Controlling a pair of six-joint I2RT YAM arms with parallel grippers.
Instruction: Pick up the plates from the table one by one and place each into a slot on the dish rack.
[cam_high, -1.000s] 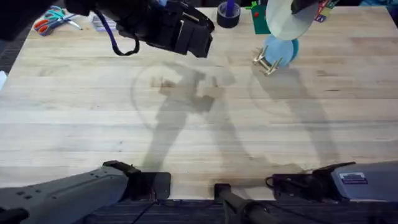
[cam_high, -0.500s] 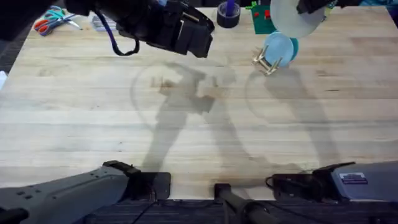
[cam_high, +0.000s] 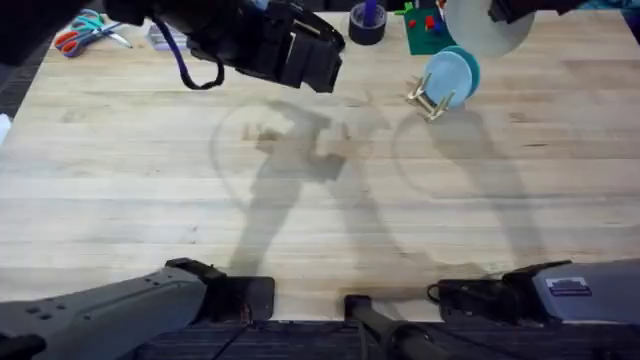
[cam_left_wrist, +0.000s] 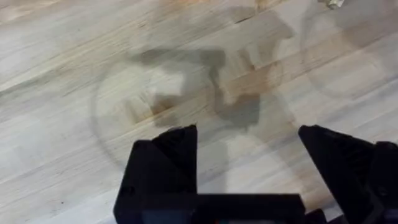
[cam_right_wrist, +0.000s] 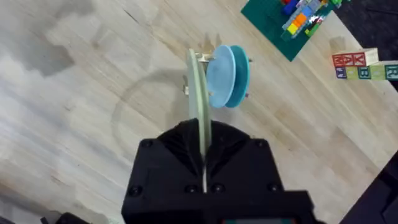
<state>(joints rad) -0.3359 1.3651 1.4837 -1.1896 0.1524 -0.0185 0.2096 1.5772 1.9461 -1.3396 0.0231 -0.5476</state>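
My right gripper (cam_high: 512, 10) hangs over the far right of the table (cam_high: 320, 200), shut on a pale cream plate (cam_high: 483, 26). In the right wrist view that plate (cam_right_wrist: 200, 118) stands edge-on between the fingers of the gripper (cam_right_wrist: 203, 158), just above and beside the dish rack (cam_right_wrist: 198, 60). A light blue plate (cam_high: 450, 74) stands upright in the dish rack (cam_high: 428, 102); the wrist view shows the blue plate (cam_right_wrist: 227, 74) in a slot. My left gripper (cam_left_wrist: 249, 162) is open over bare wood, raised near the back, just left of the middle.
A green brick board (cam_high: 424, 30) with coloured bricks lies behind the rack, next to a black tape roll (cam_high: 367, 26). Scissors (cam_high: 85, 30) lie at the far left corner. Letter blocks (cam_right_wrist: 364, 65) sit right of the board.
The right gripper has carried the cream plate a little to the right and farther back, above the rack. The left arm has stayed still.
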